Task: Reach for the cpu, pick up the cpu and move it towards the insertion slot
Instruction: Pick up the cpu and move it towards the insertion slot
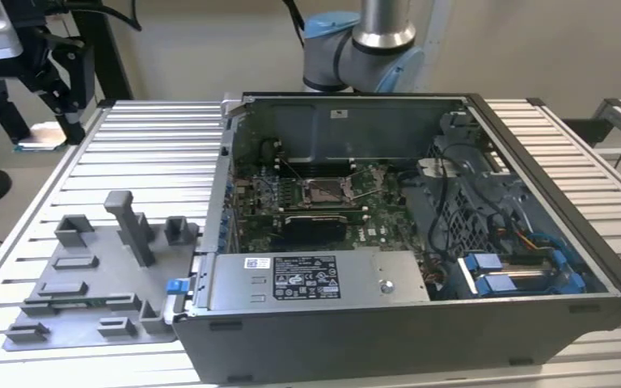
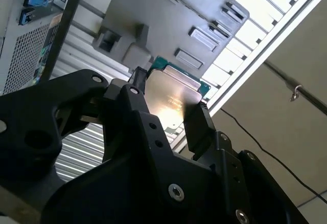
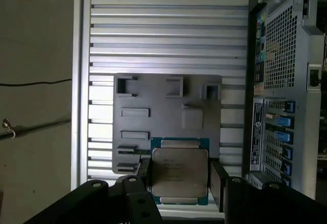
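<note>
The cpu (image 3: 179,175), a thin square chip with a silvery face and a green edge, sits between my gripper's (image 3: 180,182) two black fingers, lifted above the grey fixture plate (image 3: 168,111). In the second wrist view the cpu (image 2: 171,93) shines between the same fingers (image 2: 199,127). In the exterior view my gripper (image 1: 39,129) hangs at the far left, off the table's corner, with a pale chip (image 1: 41,136) at its tips. The insertion slot (image 1: 327,191), a metal-framed socket, lies on the green board inside the open computer case (image 1: 548,186), well to the exterior view's right of the gripper.
The grey fixture plate (image 1: 95,283) with blocks and posts (image 1: 127,222) lies on the ribbed metal table (image 1: 149,145), left of the case. Below the socket is a black rectangular recess (image 1: 310,230). The case holds a power supply (image 1: 305,279) and blue-tabbed drive bays (image 1: 504,271). The arm's base (image 1: 365,48) stands behind the case.
</note>
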Tool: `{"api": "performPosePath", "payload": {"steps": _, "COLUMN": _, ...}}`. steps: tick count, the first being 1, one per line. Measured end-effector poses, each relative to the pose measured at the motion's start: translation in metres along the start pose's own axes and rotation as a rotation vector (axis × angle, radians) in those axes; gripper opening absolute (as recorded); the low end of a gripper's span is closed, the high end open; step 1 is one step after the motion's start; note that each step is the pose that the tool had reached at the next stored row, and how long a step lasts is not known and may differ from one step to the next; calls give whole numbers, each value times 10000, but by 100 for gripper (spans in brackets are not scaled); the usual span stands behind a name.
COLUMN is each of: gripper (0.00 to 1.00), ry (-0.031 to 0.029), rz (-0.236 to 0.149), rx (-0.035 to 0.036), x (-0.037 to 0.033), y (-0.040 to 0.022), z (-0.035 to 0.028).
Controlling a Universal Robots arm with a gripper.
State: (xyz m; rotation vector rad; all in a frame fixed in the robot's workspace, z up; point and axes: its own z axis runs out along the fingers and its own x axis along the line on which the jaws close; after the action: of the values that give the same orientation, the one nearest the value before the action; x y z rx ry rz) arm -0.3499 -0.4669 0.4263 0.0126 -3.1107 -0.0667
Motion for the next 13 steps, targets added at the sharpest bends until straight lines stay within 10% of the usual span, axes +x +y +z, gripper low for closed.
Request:
{"api": "performPosePath", "payload": {"steps": 7, "gripper": 0, "ry": 1, "rz": -1, "rx": 0, "x": -37, "y": 0, "z": -1}}
{"api": "performPosePath", "payload": {"steps": 13, "gripper": 0, "ry": 1, "rz": -2, "rx": 0, "x": -222, "y": -2, "z": -7}}
